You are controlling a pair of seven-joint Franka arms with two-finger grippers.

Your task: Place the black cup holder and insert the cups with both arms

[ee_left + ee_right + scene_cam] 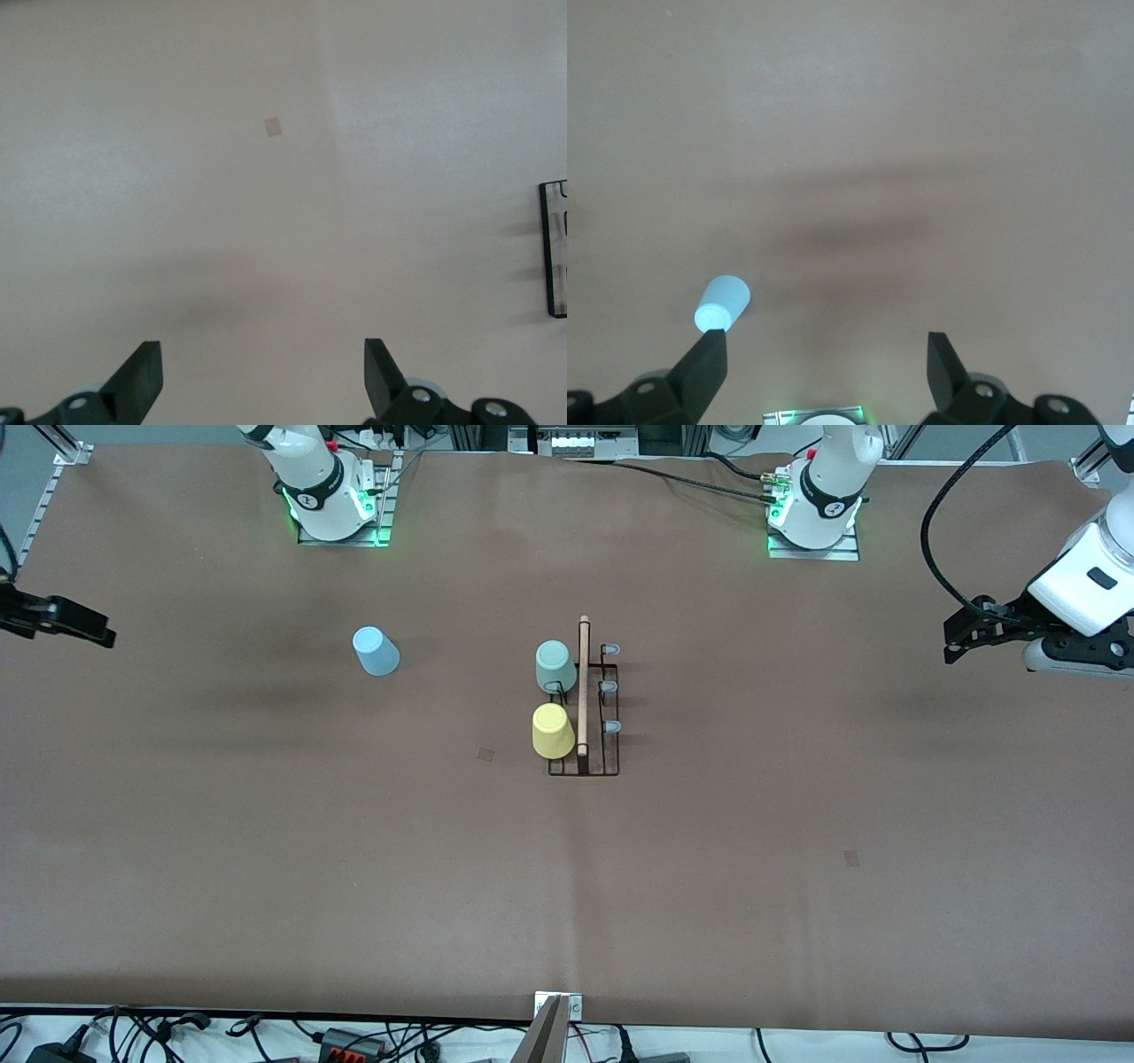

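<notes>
At mid-table the black cup holder [592, 707] is carrying the mint cup [555, 666] and yellow cup [553, 731], while the blue cup [376, 651] is standing loose toward the right arm's end, so the left gripper [957, 638] and right gripper [93, 633] are both hanging empty with fingers apart over the table's ends, probably ready for that cup.

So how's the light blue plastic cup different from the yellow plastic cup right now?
The light blue plastic cup stands alone on the bare table toward the right arm's end; the yellow plastic cup sits on a prong of the thin black wire cup holder mid-table. The blue one is farther from the front camera than the yellow. Both are upside down, tapered and alike in size.
</notes>
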